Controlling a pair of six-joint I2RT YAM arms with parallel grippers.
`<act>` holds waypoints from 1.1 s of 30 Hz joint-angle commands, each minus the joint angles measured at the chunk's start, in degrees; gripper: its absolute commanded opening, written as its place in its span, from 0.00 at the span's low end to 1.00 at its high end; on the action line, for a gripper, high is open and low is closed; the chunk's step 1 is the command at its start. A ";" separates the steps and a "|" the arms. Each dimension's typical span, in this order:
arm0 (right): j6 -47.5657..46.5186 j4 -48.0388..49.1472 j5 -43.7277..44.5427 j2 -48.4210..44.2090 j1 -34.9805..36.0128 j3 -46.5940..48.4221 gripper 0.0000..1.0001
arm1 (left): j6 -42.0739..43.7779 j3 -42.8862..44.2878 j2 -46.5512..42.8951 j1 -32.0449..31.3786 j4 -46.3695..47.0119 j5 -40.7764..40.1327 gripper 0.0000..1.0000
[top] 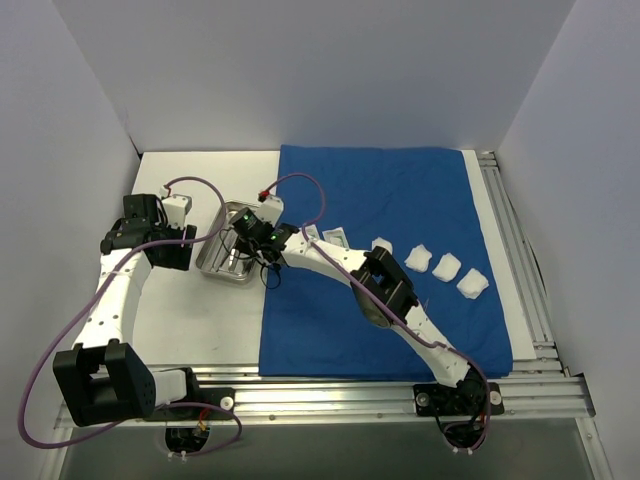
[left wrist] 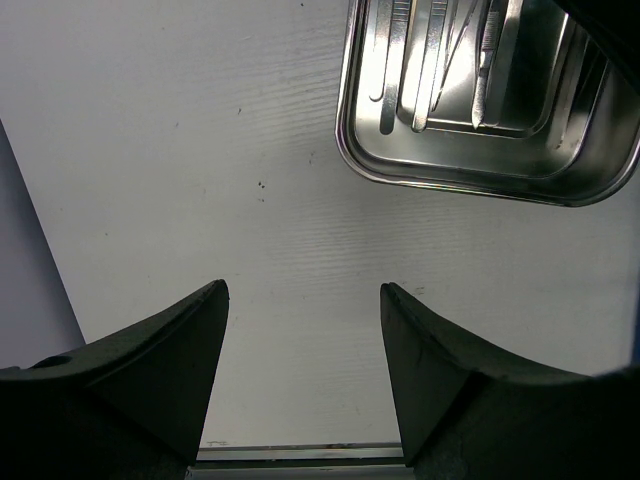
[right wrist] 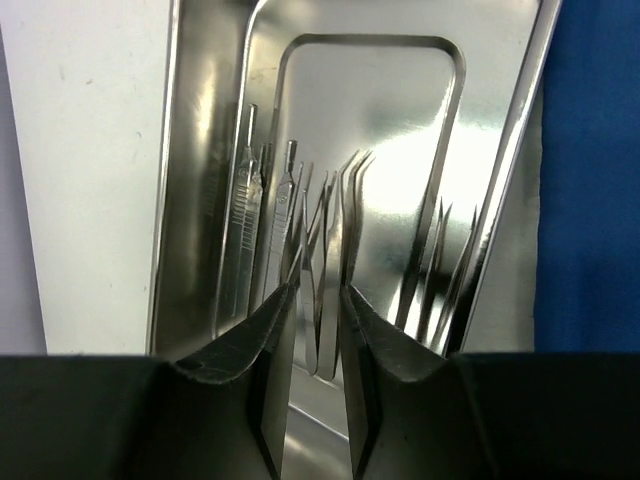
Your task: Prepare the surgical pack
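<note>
One tabletop (top: 190,320) carries one blue drape (top: 400,200), spread flat at centre and right of the top view. One steel tray (top: 210,265) stands just beside the drape's left edge. The left end effector (left wrist: 305,330) gapes wide and empty. The right end effector (right wrist: 320,330) hangs over the tray, jaws slightly apart, gripping nothing. On the drape lie four gauze wads (top: 447,266) and two sachets (top: 338,237). Several thin instruments (right wrist: 245,230) lie in the tray, but their count is unclear.

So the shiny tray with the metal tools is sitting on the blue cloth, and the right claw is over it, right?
Not quite. The shiny tray with the metal tools is sitting on the white table, just left of the blue cloth, not on it. The top view shows this. The right claw is over it, as you said.
</note>
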 commanded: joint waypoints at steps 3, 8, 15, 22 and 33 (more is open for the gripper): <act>-3.18 -1.56 4.07 -2.67 0.85 4.41 0.21 | -0.14 0.25 -0.35 0.39 1.36 0.64 0.72; -10.99 -4.01 4.24 -10.03 1.12 3.63 0.21 | -0.06 0.16 -0.44 0.39 1.18 0.73 0.72; -15.41 -11.84 3.46 -33.93 -5.37 -25.38 0.21 | 0.12 0.25 0.00 0.31 1.36 1.08 0.72; -7.15 -22.27 2.12 -59.50 -16.19 -57.94 0.24 | 0.12 0.08 -0.17 0.31 1.36 1.08 0.72; -5.12 -26.35 0.03 -69.38 -28.76 -76.87 0.35 | 0.21 0.08 -0.35 0.31 1.18 1.60 0.72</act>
